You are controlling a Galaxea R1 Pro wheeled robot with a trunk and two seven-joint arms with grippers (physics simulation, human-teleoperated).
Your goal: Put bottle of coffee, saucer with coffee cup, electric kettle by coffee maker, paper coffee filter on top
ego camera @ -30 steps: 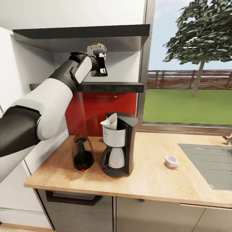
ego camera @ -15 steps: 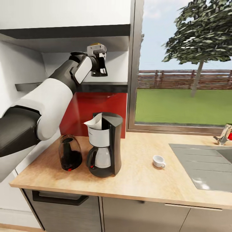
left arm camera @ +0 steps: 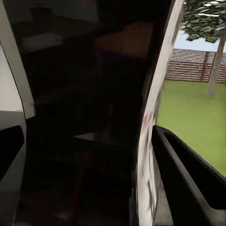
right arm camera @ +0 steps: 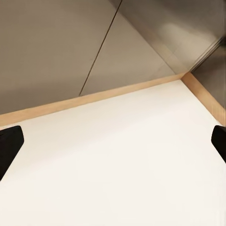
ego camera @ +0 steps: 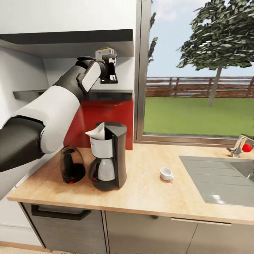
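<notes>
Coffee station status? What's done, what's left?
Done: filter sits on the coffee maker, and the kettle stands beside it on the counter.
In hand: left gripper is raised at the shelf; whether it holds anything can't be told. Right gripper is open.
Left: no bottle by the maker, and the cup sits bare on the counter, no saucer under it.

A steel sink (ego camera: 215,183) is set into the counter below the window (ego camera: 197,81). A tap (ego camera: 240,145) stands at its back edge; a tree (ego camera: 218,35) shows outside.
</notes>
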